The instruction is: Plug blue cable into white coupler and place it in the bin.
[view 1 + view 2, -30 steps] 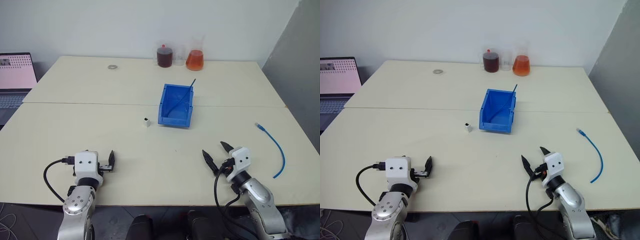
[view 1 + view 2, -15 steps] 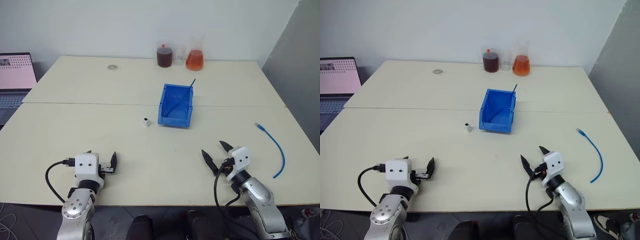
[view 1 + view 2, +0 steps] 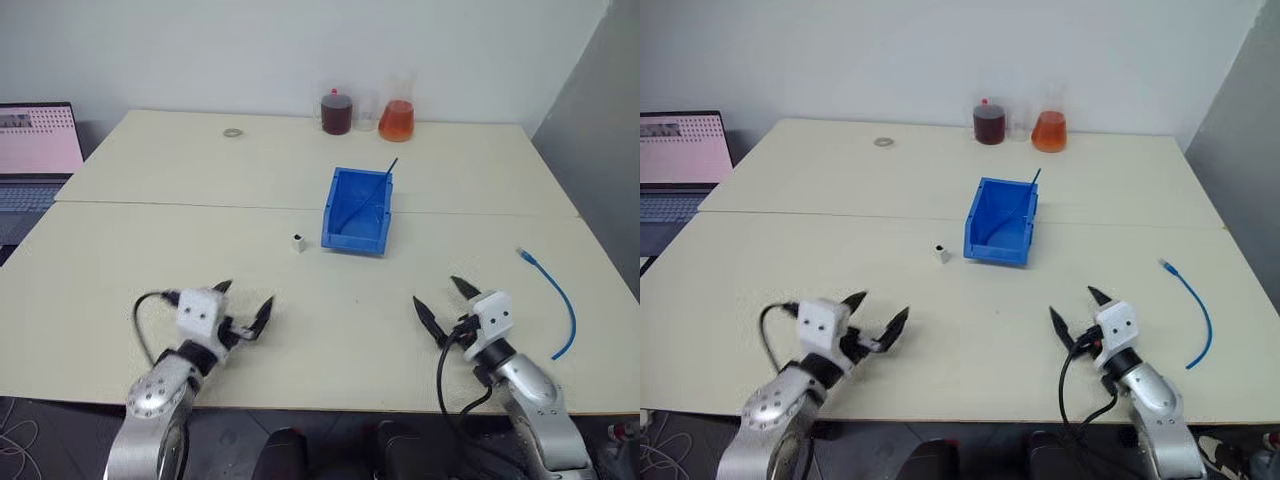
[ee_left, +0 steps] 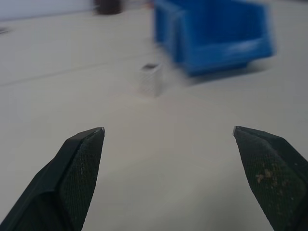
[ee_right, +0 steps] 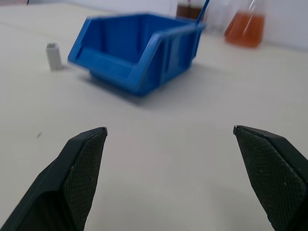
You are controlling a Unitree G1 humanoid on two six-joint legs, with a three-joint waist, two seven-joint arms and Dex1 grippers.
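Observation:
The white coupler [image 3: 298,242] stands upright on the table just left of the blue bin [image 3: 354,243], apart from it. The blue cable [image 3: 558,295] lies curved on the table at the far right, its pale plug end toward the bin. My left gripper [image 3: 246,300] hovers open near the front edge on the left. It points toward the coupler [image 4: 150,79] and the bin [image 4: 216,29], with nothing between its fingers. My right gripper [image 3: 437,291] is open and empty at the front right, facing the bin [image 5: 139,48], well left of the cable.
A thin stiff blue strand [image 3: 388,168] leans out of the bin's back corner. Flasks of dark liquid [image 3: 337,112] and orange liquid [image 3: 395,120] stand at the table's back edge. A small ring [image 3: 233,132] lies at the back left, and a laptop [image 3: 40,150] sits at the far left.
My left gripper swung to the right and rose, turning toward the coupler and bin. My right gripper lifted a little. Both stayed open. The camera shifted slightly.

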